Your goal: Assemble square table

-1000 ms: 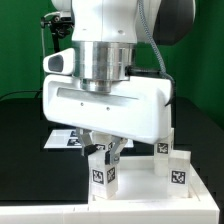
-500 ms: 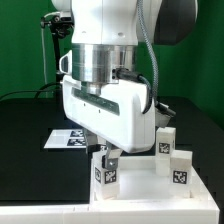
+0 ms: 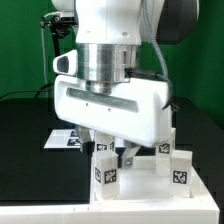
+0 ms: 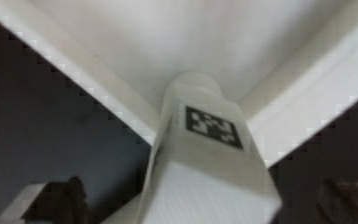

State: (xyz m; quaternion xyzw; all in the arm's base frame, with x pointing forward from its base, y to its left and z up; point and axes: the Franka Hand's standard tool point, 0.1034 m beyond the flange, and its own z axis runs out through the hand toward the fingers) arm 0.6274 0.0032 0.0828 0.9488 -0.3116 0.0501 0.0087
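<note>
Pincer spread wide, hanging just above a short white square leg, not pinching it. Leg standing upright in a corner of the white square table top, touching its raised rim. In the wrist view, same leg seen from above, one dark fingertip on each side, both apart from it. Two more legs standing near the first one, toward the exterior view's right of it. Marker board lying flat on the black desk, behind the first leg.

Probably letting go after fixing the leg. To do it well: lift straight up, no bumping, no tipping; check for a snug, straight fit.

Smooth hard plastic, all white. Leg blocky with flat sides and a black-and-white tag. Top shaped like a shallow tray. Desk dark and dull.
</note>
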